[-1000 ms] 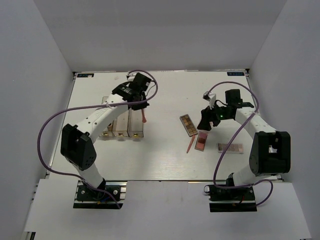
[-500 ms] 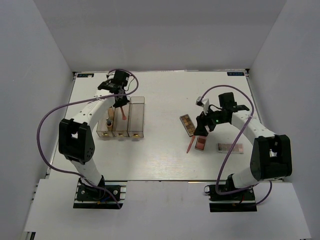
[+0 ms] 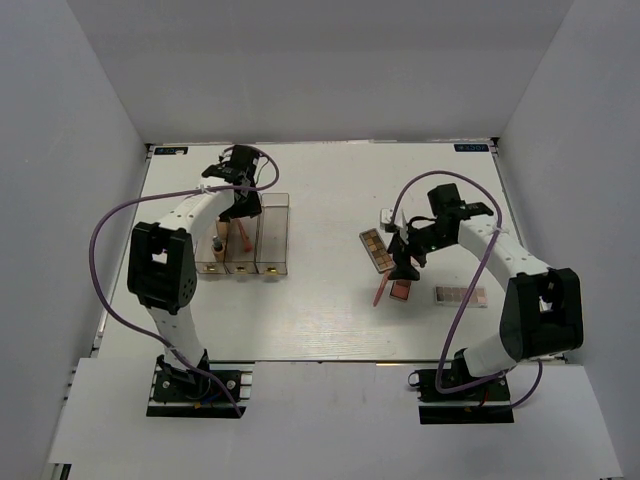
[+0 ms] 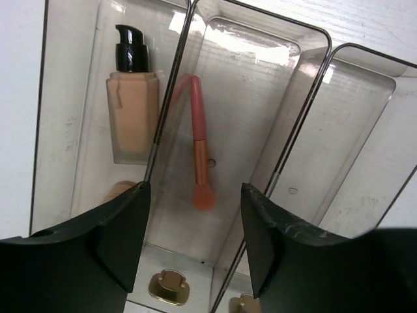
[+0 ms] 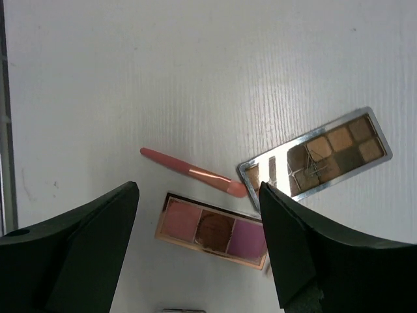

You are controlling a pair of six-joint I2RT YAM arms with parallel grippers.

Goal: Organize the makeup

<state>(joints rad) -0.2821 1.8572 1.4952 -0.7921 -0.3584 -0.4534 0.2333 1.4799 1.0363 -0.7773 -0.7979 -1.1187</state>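
Note:
My left gripper (image 4: 193,190) hangs open over the clear organizer (image 4: 306,111). A thin pink stick (image 4: 199,153) lies loose in the organizer's middle compartment. A beige bottle (image 4: 133,111) with a dark cap lies in the left one. At the right, my right gripper (image 5: 199,189) is open above a second pink stick (image 5: 192,171) and a pink palette (image 5: 212,229), touching neither. A multicolour palette (image 5: 316,153) lies just beyond them. A mauve palette (image 3: 460,295) rests on the table to the right of the right gripper (image 3: 403,265).
The organizer (image 3: 273,200) stands at the table's left, with gold fittings on its near end. Its right compartment holds nothing. Purple cables loop from both arms. White walls close in the table on three sides.
My left gripper has opened and the pink stick it held now lies in the middle compartment. My right gripper has moved nearer, over the pink palette and stick.

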